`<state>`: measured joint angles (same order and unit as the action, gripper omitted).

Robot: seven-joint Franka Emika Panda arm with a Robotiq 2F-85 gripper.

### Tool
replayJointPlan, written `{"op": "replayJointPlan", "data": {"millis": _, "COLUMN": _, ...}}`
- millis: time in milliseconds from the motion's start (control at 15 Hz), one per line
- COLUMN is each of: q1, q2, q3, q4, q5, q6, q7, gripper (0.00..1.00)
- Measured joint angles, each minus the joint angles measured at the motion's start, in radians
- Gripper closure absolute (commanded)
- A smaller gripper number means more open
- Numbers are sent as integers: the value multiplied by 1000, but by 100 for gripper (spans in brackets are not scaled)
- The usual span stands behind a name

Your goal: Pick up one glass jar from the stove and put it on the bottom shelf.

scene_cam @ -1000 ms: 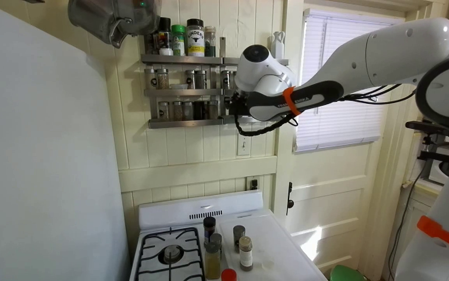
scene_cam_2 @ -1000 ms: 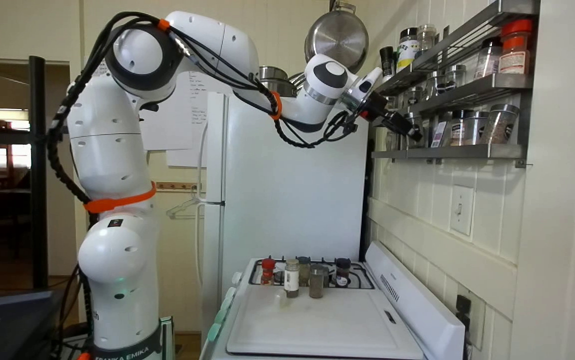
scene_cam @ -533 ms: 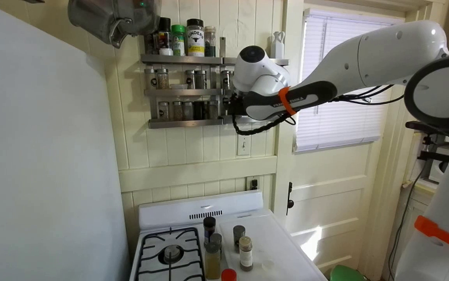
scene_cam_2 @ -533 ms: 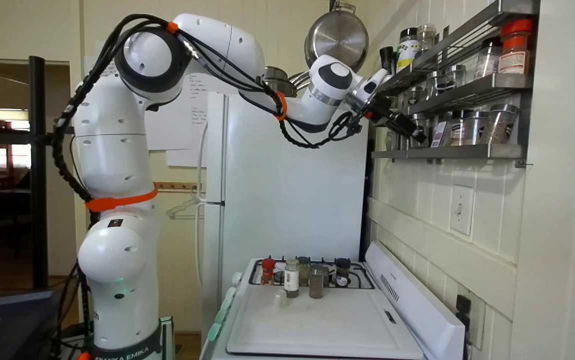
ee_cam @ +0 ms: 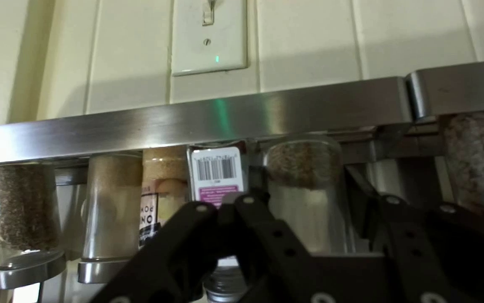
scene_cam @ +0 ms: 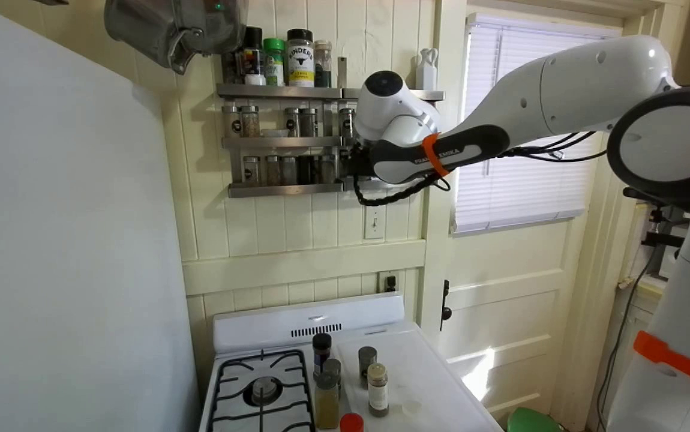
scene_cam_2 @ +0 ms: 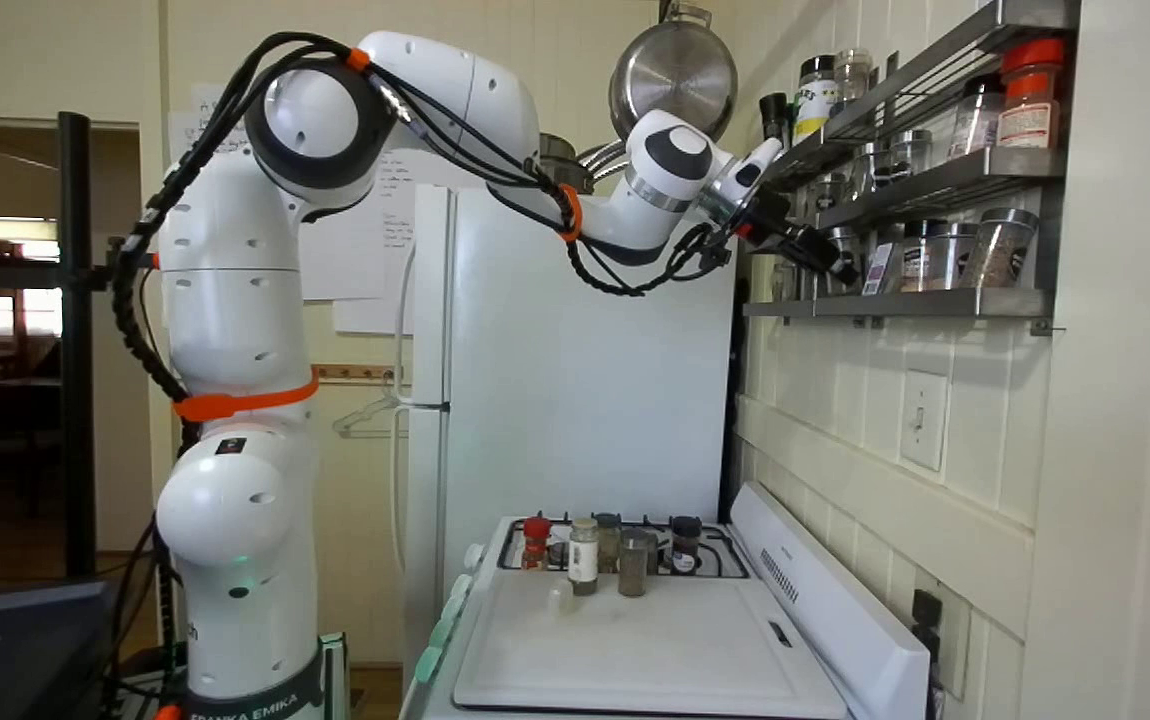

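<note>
The gripper (ee_cam: 311, 203) looks clamped on the jar (ee_cam: 307, 187), which is by the rail (ee_cam: 208, 123) of the bottom shelf (scene_cam_2: 935, 303); whether it is inside I cannot tell. Best to level the jar, ease it in without nudging the barcoded container (ee_cam: 216, 174) just beside, and release only once it stands firm.

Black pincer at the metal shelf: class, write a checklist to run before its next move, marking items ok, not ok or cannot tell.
1. Black pincer at the lowest shiny metal shelf: ok.
2. Clear glass jar with brown contents between the fingers: ok.
3. Jar gripped firmly: cannot tell.
4. Jar's base down on the shelf: cannot tell.
5. Finger clear of the container with white-and-pink barcode label: cannot tell; they overlap in the wrist view.
6. Lidded spice jars on the white gas stove upright: ok.
</note>
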<state>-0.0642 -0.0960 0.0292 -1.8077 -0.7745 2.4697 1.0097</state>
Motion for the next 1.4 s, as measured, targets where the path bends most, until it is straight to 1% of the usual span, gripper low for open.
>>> {"op": "replayJointPlan", "data": {"millis": 867, "q1": 0, "q2": 49, "q3": -2, "q4": 44, "q5": 58, "q6": -4, "q7": -31, "gripper": 77}}
{"op": "replayJointPlan", "data": {"millis": 1267, "q1": 2, "q2": 70, "q3": -4, "q4": 71, "q5": 85, "q6": -29, "q7": -57, "gripper": 77}}
{"op": "replayJointPlan", "data": {"millis": 1333, "q1": 4, "q2": 73, "q3": -4, "q4": 77, "q5": 88, "q6": -39, "q7": -60, "gripper": 41}}
{"op": "replayJointPlan", "data": {"millis": 1400, "q1": 4, "q2": 76, "q3": -4, "q4": 81, "q5": 91, "q6": -45, "q7": -63, "gripper": 26}}
